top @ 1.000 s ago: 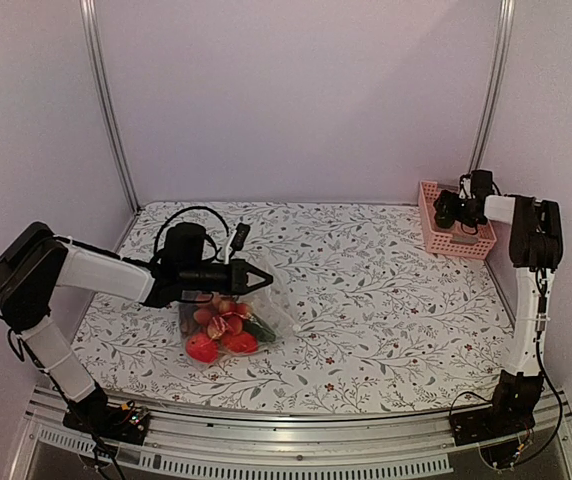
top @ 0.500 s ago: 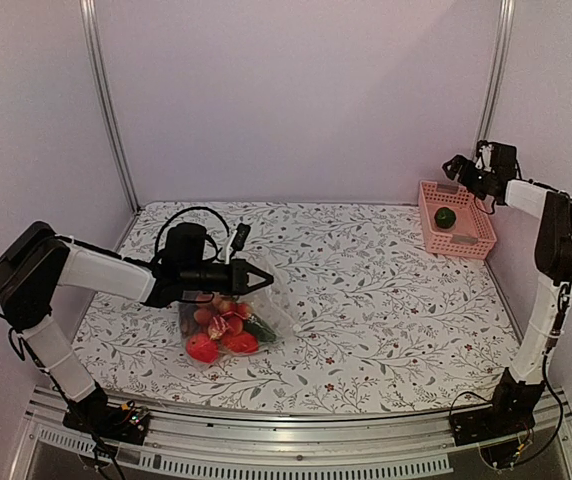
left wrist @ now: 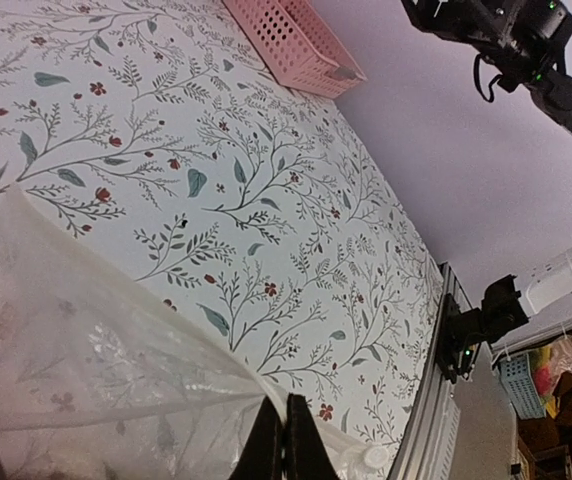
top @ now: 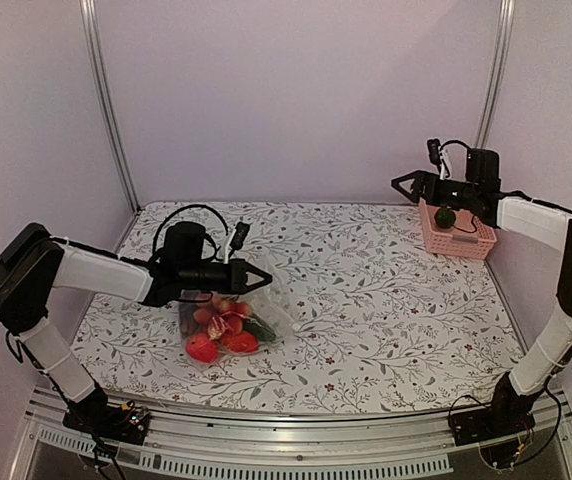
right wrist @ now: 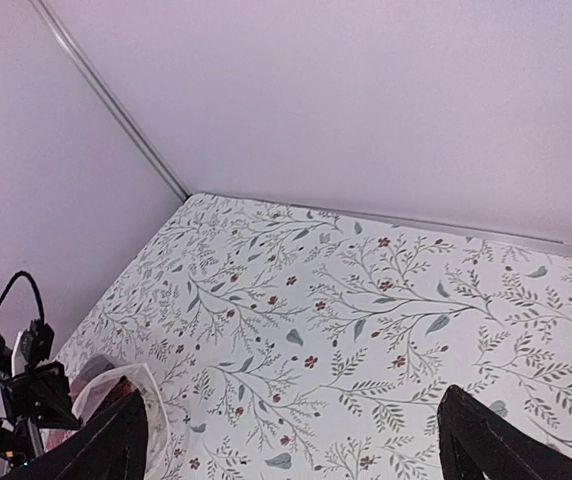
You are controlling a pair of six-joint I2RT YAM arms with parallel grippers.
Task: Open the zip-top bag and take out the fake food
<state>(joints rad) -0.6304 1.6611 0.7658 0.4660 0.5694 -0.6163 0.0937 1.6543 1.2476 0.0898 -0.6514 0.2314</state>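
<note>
The zip-top bag [top: 278, 312], clear and crinkled, lies at the front left of the floral table [top: 386, 300]. It holds the fake food [top: 221, 332], red glossy pieces and one dark green. The left gripper [top: 266, 277] is pinched tight on the bag's upper film. The right gripper [top: 403, 186] hangs raised beside the pink basket [top: 461, 245], fingers spread wide.

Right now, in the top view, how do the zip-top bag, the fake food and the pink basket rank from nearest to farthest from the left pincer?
From the left pincer:
1. zip-top bag: pinched in the shut pincer, right at its tip.
2. fake food: inside the bag, just below the pincer toward the near edge.
3. pink basket: far across the table, at the back right corner.
</note>
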